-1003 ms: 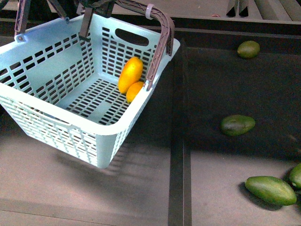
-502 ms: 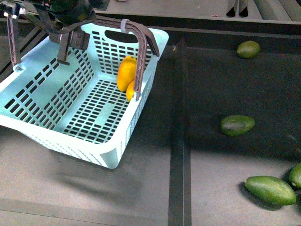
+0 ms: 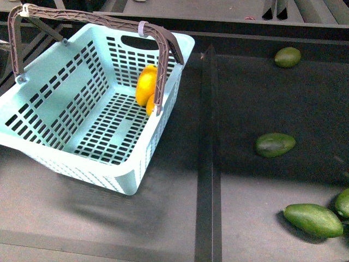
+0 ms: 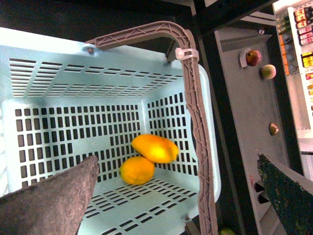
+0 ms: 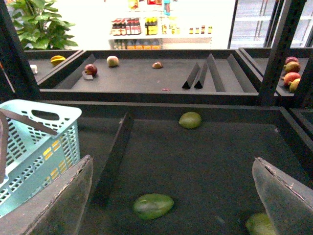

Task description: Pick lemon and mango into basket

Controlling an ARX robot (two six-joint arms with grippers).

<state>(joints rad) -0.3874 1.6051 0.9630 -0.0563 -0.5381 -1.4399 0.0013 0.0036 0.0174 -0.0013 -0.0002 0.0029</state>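
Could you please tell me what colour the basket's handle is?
Brown, with a white tie; the handle shows best in the left wrist view.

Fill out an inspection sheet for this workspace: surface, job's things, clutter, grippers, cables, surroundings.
Surface: dark matte display shelf split by a raised divider.
Job's things: pale teal slotted plastic basket with brown ribbed handle upright; smooth orange-yellow mango and smaller orange-yellow lemon lie inside, touching, against one wall.
Clutter: four green oval fruits loose to the right of the divider.
Grippers: left gripper open above the basket; right gripper open over the shelf; both empty.
Cables: nothing seen.
Surroundings: upper shelf with apples, bottles, a plant.
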